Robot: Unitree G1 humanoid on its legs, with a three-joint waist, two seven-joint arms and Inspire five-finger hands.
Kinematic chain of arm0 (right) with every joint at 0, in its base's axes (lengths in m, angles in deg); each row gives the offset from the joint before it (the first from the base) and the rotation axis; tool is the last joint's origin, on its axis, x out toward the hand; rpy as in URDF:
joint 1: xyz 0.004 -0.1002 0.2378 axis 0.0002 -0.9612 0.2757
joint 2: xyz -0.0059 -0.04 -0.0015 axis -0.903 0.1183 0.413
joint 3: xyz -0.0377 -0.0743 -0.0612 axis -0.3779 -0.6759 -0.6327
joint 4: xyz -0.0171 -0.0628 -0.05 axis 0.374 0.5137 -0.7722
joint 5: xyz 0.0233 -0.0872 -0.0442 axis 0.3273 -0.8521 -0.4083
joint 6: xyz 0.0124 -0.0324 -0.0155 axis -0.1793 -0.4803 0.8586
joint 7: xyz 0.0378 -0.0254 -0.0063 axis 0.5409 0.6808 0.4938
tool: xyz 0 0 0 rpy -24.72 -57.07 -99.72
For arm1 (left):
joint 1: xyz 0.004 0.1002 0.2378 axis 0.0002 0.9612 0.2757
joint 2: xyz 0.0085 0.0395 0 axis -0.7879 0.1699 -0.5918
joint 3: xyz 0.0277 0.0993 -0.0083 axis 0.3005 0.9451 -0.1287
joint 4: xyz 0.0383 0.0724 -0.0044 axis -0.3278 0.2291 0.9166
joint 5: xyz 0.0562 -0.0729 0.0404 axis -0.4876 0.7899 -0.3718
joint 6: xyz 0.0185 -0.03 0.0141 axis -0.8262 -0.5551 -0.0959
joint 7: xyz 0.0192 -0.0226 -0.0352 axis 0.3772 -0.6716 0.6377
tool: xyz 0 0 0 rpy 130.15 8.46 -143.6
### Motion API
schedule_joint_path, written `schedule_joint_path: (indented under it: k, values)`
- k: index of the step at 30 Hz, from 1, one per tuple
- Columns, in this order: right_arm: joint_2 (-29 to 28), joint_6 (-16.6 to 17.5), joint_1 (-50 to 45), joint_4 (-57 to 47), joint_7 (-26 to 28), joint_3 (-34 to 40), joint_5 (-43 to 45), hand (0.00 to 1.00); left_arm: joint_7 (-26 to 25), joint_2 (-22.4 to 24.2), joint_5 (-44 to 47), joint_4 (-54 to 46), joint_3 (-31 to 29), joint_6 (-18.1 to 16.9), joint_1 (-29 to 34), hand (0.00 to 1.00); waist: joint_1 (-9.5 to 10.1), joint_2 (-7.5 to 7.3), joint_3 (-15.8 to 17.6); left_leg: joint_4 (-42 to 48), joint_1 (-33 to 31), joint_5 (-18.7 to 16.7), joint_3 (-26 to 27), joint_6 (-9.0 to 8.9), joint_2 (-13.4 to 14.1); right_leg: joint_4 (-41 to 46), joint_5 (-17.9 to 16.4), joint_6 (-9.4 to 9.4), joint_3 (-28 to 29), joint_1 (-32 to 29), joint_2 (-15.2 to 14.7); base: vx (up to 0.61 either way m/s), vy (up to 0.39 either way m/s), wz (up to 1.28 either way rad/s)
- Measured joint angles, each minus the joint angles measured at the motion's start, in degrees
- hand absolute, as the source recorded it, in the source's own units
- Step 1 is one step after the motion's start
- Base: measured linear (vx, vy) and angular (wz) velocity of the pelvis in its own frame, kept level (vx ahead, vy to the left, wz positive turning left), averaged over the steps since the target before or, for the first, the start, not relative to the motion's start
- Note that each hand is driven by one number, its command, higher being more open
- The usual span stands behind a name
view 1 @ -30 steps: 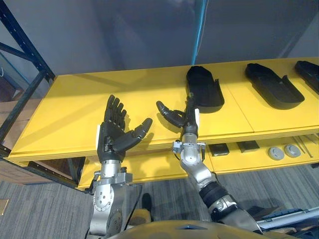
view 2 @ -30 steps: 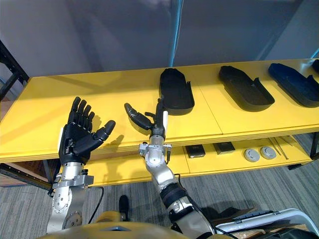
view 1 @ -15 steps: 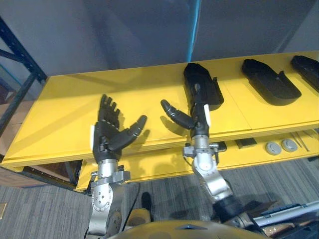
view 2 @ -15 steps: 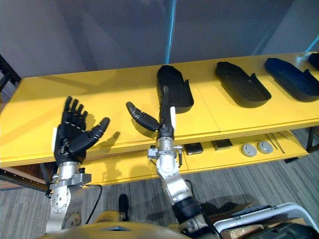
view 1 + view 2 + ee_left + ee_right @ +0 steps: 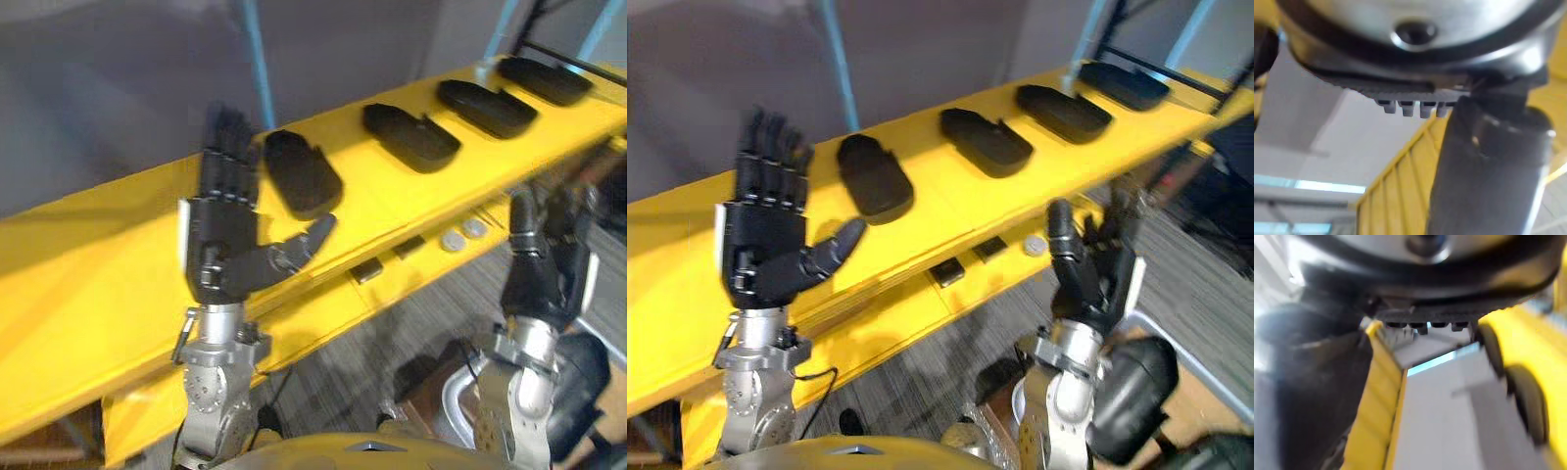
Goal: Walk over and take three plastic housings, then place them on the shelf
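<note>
Matte black, rounded plastic housings [image 5: 299, 174] line the smooth yellow shelf [image 5: 98, 255]; left hand [image 5: 223, 250] and right hand [image 5: 1095, 272] spread, empty.

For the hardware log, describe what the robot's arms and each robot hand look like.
The left arm and right arm are silver-grey metal with rounded wrist joints. The left robot hand and right robot hand are dark, with segmented fingers and a white strip along one edge.
</note>
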Motion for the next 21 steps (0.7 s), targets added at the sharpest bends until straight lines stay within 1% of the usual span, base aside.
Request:
schedule_joint_path:
  k: [1,2,4,5,6,7,8,9,10,11,12,13,14,15,16,17,18,19,20,21]
  values:
    - [-0.21,-0.15,-1.29,0.13,-1.18,0.69,-0.51,1.0,0.58,-0.33,-0.01,0.4,1.16,0.19,-0.1,1.0,-0.56,0.18,-0.08,0.0,0.31,-0.13,1.14,0.04,0.06,-0.02,0.25,0.04,1.12,-0.47,0.09,0.09,0.014,-1.15]
    - [-0.9,-0.14,-5.26,0.28,-3.23,2.05,-0.26,1.0,1.79,-1.35,0.25,2.61,4.41,1.24,-1.34,1.0,-2.39,0.53,-0.22,0.03,1.71,-0.52,4.31,-0.2,0.35,-0.01,0.96,0.49,4.4,-1.15,0.57,0.09,0.004,-0.92]
    - [-1.04,-0.1,-7.31,0.28,-3.79,2.65,0.52,1.0,1.83,-1.72,0.33,4.72,6.08,2.05,-2.89,1.0,-3.89,0.51,-0.21,0.04,2.6,-0.86,5.87,-0.5,0.56,-0.08,1.25,0.38,6.01,-1.22,0.89,0.08,-0.004,-0.75]
    - [-1.0,-0.01,-8.65,0.31,-3.69,2.94,2.36,1.0,1.55,-1.73,0.34,6.82,7.54,3.03,-4.94,1.0,-5.22,0.63,-0.18,0.17,3.5,-1.27,7.4,-0.73,0.76,-0.09,1.54,0.36,7.81,-1.3,1.32,0.07,-0.005,-0.74]
    - [-1.12,0.07,-9.66,0.36,-3.23,2.99,4.15,1.0,1.36,-1.75,0.34,8.63,9.09,4.03,-7.1,1.0,-6.12,0.59,-0.12,0.25,4.35,-1.74,8.29,-0.93,0.89,-0.08,1.68,0.29,9.38,-1.54,1.75,0.05,-0.005,-0.73]
    - [-1.12,0.14,-10.02,0.42,-2.2,2.91,5.5,1.0,0.94,-1.72,0.41,9.17,9.8,4.8,-8.04,1.0,-6.42,0.56,-0.1,0.35,4.64,-2.08,8.13,-1.07,0.87,-0.07,1.72,0.27,10.32,-2.13,2.0,0.01,-0.003,-0.83]
    - [-1.05,0.24,-9.89,0.79,0.39,2.1,7.53,1.0,-0.33,-1.8,0.5,9.43,10.84,6.17,-9.42,1.0,-6.4,0.36,0.01,2.43,3.97,-4.61,5.45,-0.93,0.57,0.16,1.73,0.21,12.75,-3.39,2.33,-0.04,0.01,-1.11]
    - [-0.48,0.4,-8.96,1.8,4.01,0.27,9.21,1.0,-2.54,-1.82,0.65,9.42,11.35,7.42,-10.3,1.0,-5.37,0.11,0.18,7.31,1.78,-9.39,-1.31,-1.02,-0.3,0.21,1.82,-0.22,15.95,-4.54,2.88,-0.04,0.012,-1.31]
    - [0.21,0.4,-8.21,2.63,6.05,-0.98,9.8,1.0,-4.0,-1.83,0.66,9.43,11.41,8.07,-10.49,1.0,-4.7,0.13,0.26,10.27,0.56,-11.87,-5.45,-0.79,-0.84,0.28,1.83,-0.22,17.66,-4.89,3.45,-0.02,0.015,-1.39]
    - [1.87,0.4,-6.82,4.25,8.46,-3.45,10.69,1.0,-6.05,-1.87,0.67,9.48,11.19,8.92,-10.44,1.0,-4.01,0.47,0.43,14.32,-0.95,-15.3,-10.48,-0.61,-1.38,0.31,1.84,-0.24,19.77,-5.13,4.43,0.01,0.018,-1.31]
    - [4.33,0.23,-4.95,6.78,11.18,-7.09,11.08,1.0,-8.18,-2.17,0.71,9.5,10.77,9.97,-9.92,1.0,-3.14,1.12,0.48,18.45,-1.7,-18.73,-14.54,-0.52,-1.63,0.48,1.86,-0.37,22.21,-4.9,5.88,0.02,0.042,-1.16]
    - [6.0,-0.97,-3.44,7.92,12.83,-10.06,11.08,1.0,-7.74,-2.3,1.32,9.37,9.6,10.48,-8.96,1.0,-2.58,1.67,0.77,21.5,-2.2,-21.01,-16.87,-0.07,-1.71,1.49,1.9,-0.42,23.14,-4.83,6.76,0.01,0.049,-0.7]
    - [6.33,-1.74,-2.95,8.13,13.26,-11.08,10.92,1.0,-6.62,-2.24,1.93,9.15,8.97,10.84,-8.27,1.0,-2.26,1.99,0.84,22.79,-2.65,-21.87,-17.85,0.04,-1.72,2.21,1.8,-0.59,23.16,-5.07,7.08,0.01,0.052,-0.22]
    - [6.62,-3.51,-2.47,8.45,13.35,-13.06,10.87,1.0,-3.89,-2.27,2.5,8.76,7.94,10.97,-6.7,1.0,-0.82,2.41,1.11,25.34,-3.38,-23.08,-19.56,0.37,-1.81,4.08,1.22,-1.2,23.13,-6.0,7.72,-0.02,0.054,-0.07]
    - [6.44,-4.51,-2.5,8.81,13.34,-14.22,10.88,1.0,-2.37,-2.29,2.51,8.25,7.13,10.97,-5.48,1.0,0.34,2.39,1.17,26.67,-3.97,-23.53,-20.29,0.35,-1.86,5.44,1.02,-1.22,23.26,-7.07,8.04,-0.02,0.046,-0.07]
    - [6.23,-4.98,-2.38,9.06,13.33,-14.85,10.91,1.0,-1.52,-2.35,2.5,7.8,6.67,10.97,-4.73,1.0,0.83,2.25,1.28,27.31,-4.33,-23.77,-20.48,0.49,-1.85,6.48,1.13,-0.93,23.39,-7.51,8.23,-0.02,0.059,-0.1]
    - [5.6,-5.59,-2.5,9.25,13.34,-15.69,10.89,1.0,0.04,-2.41,2.5,6.8,6.14,10.96,-3.43,1.0,1.66,1.8,1.86,28.5,-4.69,-24.13,-21.0,0.69,-1.86,7.91,1.09,-0.98,23.49,-8.23,8.54,-0.01,0.062,-0.17]
    - [4.89,-5.74,-2.67,9.29,13.69,-16.07,10.7,1.0,1.18,-2.53,2.52,5.8,5.32,10.91,-2.73,1.0,1.75,1.55,2.74,29.38,-4.51,-24.61,-20.89,0.92,-1.87,9.22,1.11,-0.95,23.44,-8.43,8.72,-0.02,0.075,-0.21]
    - [4.49,-5.74,-2.94,9.28,13.98,-16.04,10.7,1.0,1.66,-2.67,2.51,5.4,4.94,10.91,-2.57,1.0,1.66,0.96,3.27,29.88,-4.51,-24.85,-20.59,1.09,-1.89,9.67,1.15,-0.88,23.3,-8.53,8.74,-0.06,0.063,-0.37]
    - [3.61,-5.72,-3.59,9.28,14.55,-15.81,9.8,1.0,2.4,-2.98,2.57,4.38,4.27,10.9,-1.99,1.0,1.73,-0.24,4.39,30.62,-3.95,-25.31,-19.32,1.46,-1.85,10.15,1.52,-0.36,22.17,-8.59,8.59,-0.1,0.041,-0.6]
